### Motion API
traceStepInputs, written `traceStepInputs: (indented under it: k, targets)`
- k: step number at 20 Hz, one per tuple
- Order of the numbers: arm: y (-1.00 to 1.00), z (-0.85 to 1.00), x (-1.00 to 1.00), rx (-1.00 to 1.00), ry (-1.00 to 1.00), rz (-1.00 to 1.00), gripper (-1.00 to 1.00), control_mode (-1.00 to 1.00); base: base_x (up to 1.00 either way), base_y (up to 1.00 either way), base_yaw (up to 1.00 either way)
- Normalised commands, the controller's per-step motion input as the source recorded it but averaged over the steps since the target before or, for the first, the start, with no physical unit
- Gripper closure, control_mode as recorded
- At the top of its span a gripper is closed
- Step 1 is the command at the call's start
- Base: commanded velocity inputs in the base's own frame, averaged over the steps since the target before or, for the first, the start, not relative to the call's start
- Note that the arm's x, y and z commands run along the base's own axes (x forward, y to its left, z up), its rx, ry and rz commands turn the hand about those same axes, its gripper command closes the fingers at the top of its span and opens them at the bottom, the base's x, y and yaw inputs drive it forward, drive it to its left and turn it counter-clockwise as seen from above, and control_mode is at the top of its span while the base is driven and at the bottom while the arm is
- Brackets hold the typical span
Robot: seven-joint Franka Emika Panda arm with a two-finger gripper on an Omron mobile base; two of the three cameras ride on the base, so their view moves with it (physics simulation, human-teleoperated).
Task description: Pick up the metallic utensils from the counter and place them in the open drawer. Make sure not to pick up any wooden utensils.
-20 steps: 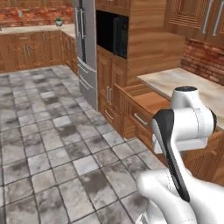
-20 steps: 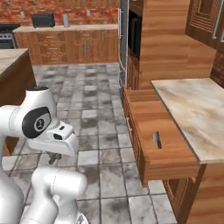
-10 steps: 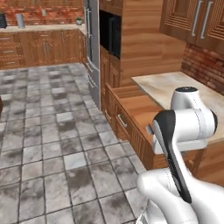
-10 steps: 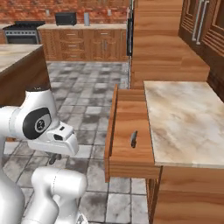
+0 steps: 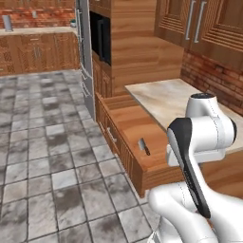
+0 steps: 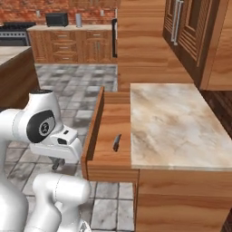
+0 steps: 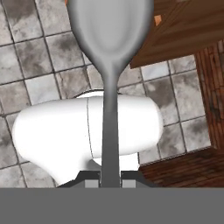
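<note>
In the hand view my gripper [image 7: 109,182] is shut on the handle of the all-grey metal spoon [image 7: 110,52], whose round bowl points away over the tiled floor. In the right base view the gripper [image 6: 56,164] hangs low, left of the open drawer [image 6: 108,118]. This wide reddish-brown drawer [image 5: 124,118] is pulled out beneath a small marble top. The small knife [image 5: 144,146], with grey blade and dark handle, lies flat inside it, also seen in the right base view [image 6: 116,142]. A corner of the counter [image 6: 10,52] shows at the far left.
The small marble top [image 6: 172,122] adjoins the drawer on its right. Tall wooden cabinets [image 5: 137,42] with a built-in oven [image 5: 100,38] stand behind. A slim silver handle [image 5: 111,135] runs along the drawer front. Grey floor tiles [image 5: 42,156] spread out to the left.
The whole picture has shifted as the base moved: the drawer and marble top now sit nearer and more central. The knife stays in the drawer, and the gripper stays shut on the spoon.
</note>
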Motion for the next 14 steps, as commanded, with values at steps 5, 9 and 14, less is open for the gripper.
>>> traceStepInputs:
  k: [5,9,14]
  targets:
    - [0.0,0.0,0.0,0.0,0.0,0.0,1.0,1.0,0.11,-0.23,-0.09]
    - [0.0,0.0,0.0,0.0,0.0,0.0,1.0,1.0,0.12,0.0,0.04]
    - [0.0,0.0,0.0,0.0,0.0,0.0,1.0,1.0,0.37,0.0,0.05]
